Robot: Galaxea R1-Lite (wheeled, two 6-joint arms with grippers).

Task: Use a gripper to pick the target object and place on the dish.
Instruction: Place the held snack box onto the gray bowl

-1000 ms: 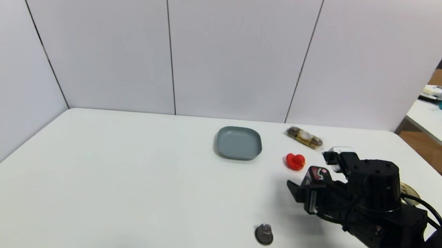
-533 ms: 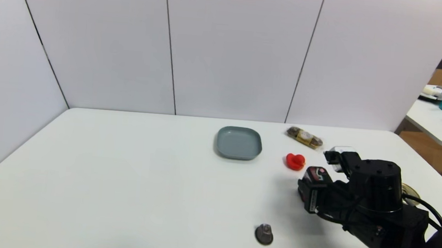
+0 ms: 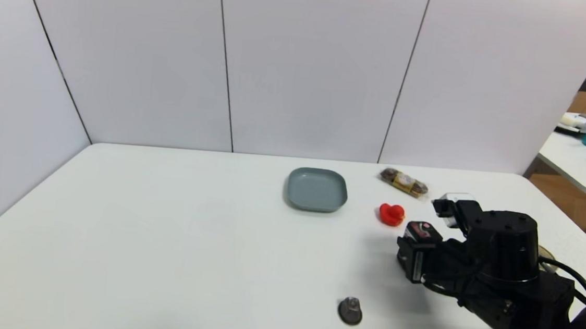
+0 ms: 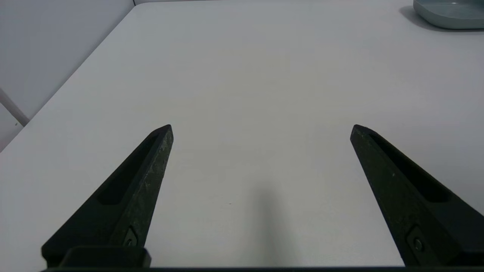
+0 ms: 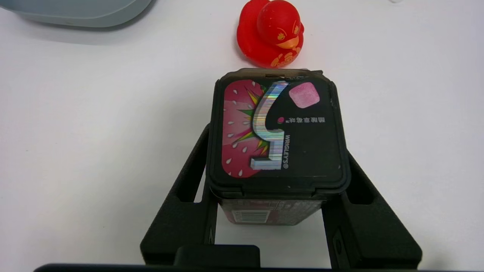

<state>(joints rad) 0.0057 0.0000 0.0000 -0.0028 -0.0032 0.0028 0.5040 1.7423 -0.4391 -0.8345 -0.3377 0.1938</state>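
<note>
The right tool (image 5: pixel 278 151) pinches the black box (image 5: pixel 280 132) near the red duck; the left tool (image 4: pixel 261 130), spread, hangs above the desk (image 4: pixel 245 75).

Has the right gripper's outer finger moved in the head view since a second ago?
Yes: rightward, inward onto the black box. Its tip was below the red duck's left side; now it is below the right side.
</note>
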